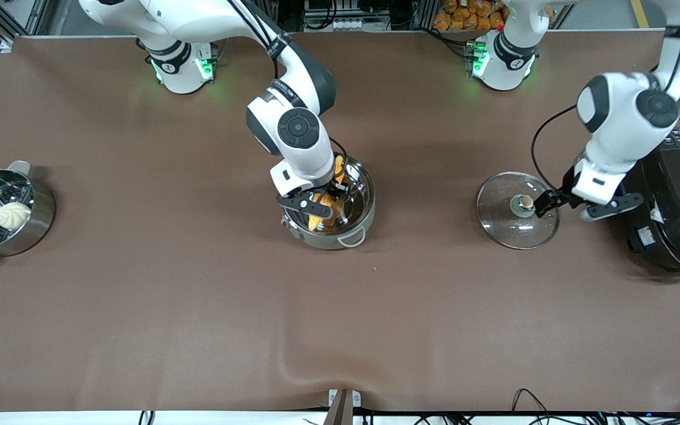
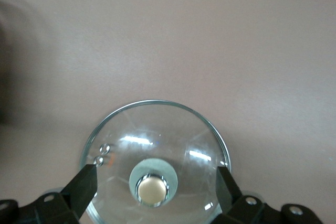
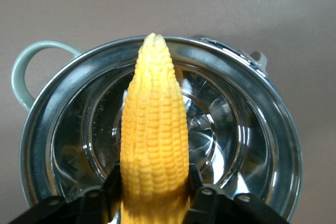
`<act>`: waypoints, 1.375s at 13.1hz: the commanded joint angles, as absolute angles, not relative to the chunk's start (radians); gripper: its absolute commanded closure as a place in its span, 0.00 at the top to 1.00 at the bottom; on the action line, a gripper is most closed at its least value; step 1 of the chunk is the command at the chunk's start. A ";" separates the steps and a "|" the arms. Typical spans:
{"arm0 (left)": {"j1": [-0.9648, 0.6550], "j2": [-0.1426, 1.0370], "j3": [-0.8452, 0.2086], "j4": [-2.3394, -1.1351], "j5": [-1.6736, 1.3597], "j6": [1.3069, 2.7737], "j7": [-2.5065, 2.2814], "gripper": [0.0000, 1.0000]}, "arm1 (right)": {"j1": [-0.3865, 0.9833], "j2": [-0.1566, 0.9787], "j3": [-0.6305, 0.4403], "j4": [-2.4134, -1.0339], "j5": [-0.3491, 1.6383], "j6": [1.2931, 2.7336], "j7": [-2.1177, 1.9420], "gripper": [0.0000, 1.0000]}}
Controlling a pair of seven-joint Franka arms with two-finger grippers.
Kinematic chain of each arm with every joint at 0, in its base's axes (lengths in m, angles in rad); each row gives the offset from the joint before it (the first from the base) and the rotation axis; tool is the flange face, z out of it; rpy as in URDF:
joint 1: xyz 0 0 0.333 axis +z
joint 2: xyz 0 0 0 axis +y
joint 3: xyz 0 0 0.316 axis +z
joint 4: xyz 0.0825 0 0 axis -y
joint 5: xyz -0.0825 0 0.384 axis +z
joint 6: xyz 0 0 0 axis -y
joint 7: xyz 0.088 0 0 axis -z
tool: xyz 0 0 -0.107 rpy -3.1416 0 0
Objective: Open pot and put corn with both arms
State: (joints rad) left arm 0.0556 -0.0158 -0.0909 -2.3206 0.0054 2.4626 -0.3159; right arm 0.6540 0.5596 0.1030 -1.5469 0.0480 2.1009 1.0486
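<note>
The shiny steel pot [image 1: 366, 195] stands uncovered at the table's middle. My right gripper [image 1: 316, 206] is opening to let go of the yellow corn [image 1: 318, 219], which is tip-down inside the pot's mouth. In the right wrist view the corn [image 3: 155, 129] lies between the fingers [image 3: 195, 184] over the pot's mirror-like inside [image 3: 247, 145]. The glass lid [image 1: 508, 227] lies flat on the table toward the left arm's end. My left gripper [image 1: 564, 209] is open just above it. In the left wrist view its fingers [image 2: 84, 182] stand apart on either side of the lid's knob [image 2: 152, 190] without touching it.
A black rice cooker [image 1: 679, 200] stands close beside the lid and the left arm. A steel steamer pot [image 1: 39, 221] with a white bun [image 1: 13, 215] sits at the right arm's end of the table.
</note>
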 commanded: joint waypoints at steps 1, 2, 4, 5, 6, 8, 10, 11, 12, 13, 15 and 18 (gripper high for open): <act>0.069 -0.090 -0.109 -2.232 0.026 2.297 -0.310 1.00 | 0.661 0.551 0.097 -1.548 0.037 2.094 1.074 1.00; 0.069 -0.106 -0.117 -2.179 0.026 2.223 -0.311 1.00 | 0.655 0.548 0.098 -1.546 0.043 2.094 1.074 1.00; 0.064 -0.097 -0.118 -2.018 0.025 2.004 -0.310 1.00 | 0.643 0.531 0.098 -1.545 0.046 2.086 1.062 1.00; 0.064 -0.094 -0.124 -1.956 0.025 1.920 -0.308 1.00 | 0.625 0.502 0.098 -1.546 0.049 2.063 1.058 1.00; 0.064 -0.092 -0.126 -1.921 0.025 1.878 -0.307 1.00 | 0.602 0.461 0.098 -1.549 0.057 2.031 1.054 1.00; 0.069 -0.106 -0.161 -1.902 0.025 1.818 -0.307 1.00 | 0.522 0.355 0.098 -1.549 0.057 1.917 1.004 1.00; 0.071 -0.127 -0.164 -1.882 0.026 1.799 -0.302 1.00 | 0.428 0.240 0.092 -1.546 0.058 1.779 0.872 1.00; 0.071 -0.133 -0.164 -1.870 0.025 1.790 -0.285 1.00 | 0.373 0.191 0.089 -1.542 0.060 1.719 0.783 1.00; 0.071 -0.150 -0.163 -1.862 0.025 1.758 -0.275 1.00 | 0.318 0.157 0.086 -1.537 0.061 1.663 0.699 1.00; 0.071 -0.155 -0.164 -1.849 0.025 1.731 -0.267 1.00 | 0.269 0.119 0.083 -1.537 0.061 1.617 0.607 1.00; 0.069 -0.132 -0.164 -1.742 0.023 1.654 -0.253 1.00 | 0.189 0.068 0.042 -1.536 0.060 1.557 0.424 1.00; 0.061 -0.094 -0.164 -1.620 0.018 1.582 -0.209 1.00 | 0.180 0.032 -0.102 -1.537 0.061 1.548 0.214 1.00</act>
State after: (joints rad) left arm 0.0567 -0.1326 -0.1541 -1.7205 0.0055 1.6412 -0.2549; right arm 0.1843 0.0629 -0.0526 -1.5056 0.0534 1.5452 0.3045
